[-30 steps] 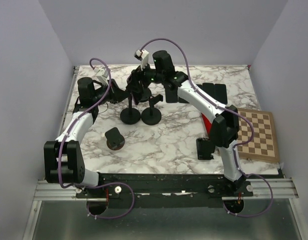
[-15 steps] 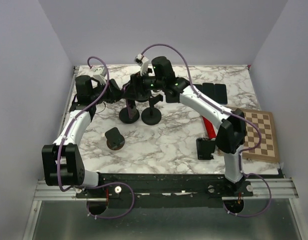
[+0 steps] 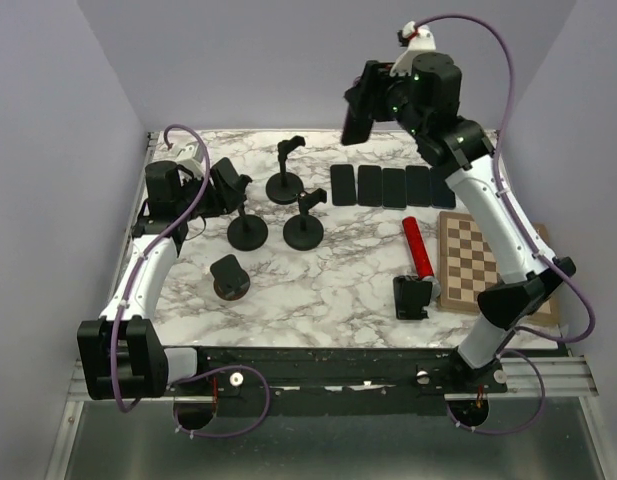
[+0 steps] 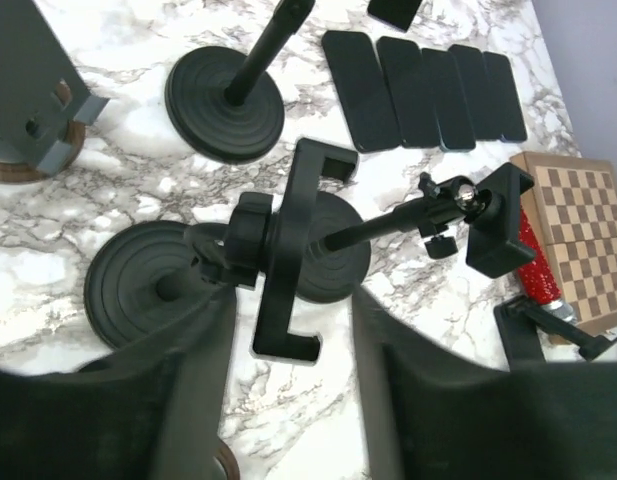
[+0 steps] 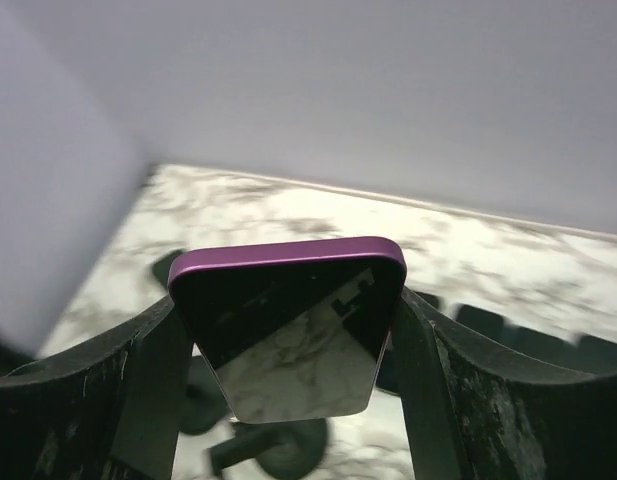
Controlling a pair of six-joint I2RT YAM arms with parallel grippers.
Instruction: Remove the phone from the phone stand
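The phone (image 5: 288,320), dark glass with a purple edge, is pinched between the fingers of my right gripper (image 5: 288,345). In the top view it hangs high in the air (image 3: 356,105) over the back of the table, well apart from every stand. The phone stand (image 4: 293,260) is a black clamp on a round base (image 3: 248,231), and the clamp is empty. My left gripper (image 4: 293,400) is just in front of that clamp, open, with the clamp's lower end between the fingers and untouched. The top view shows the left gripper (image 3: 231,185) beside the stand's head.
Two more black stands (image 3: 303,232) (image 3: 284,187) stand close by. Several dark phones (image 3: 381,186) lie in a row at the back. A red cylinder (image 3: 418,250), a chessboard (image 3: 478,265), a small black holder (image 3: 412,297) and a brown-based stand (image 3: 230,277) are nearer.
The right arm has lifted the phone up and to the right, out of the stand. The left gripper has opened, let go of the stand and drawn back to the left.
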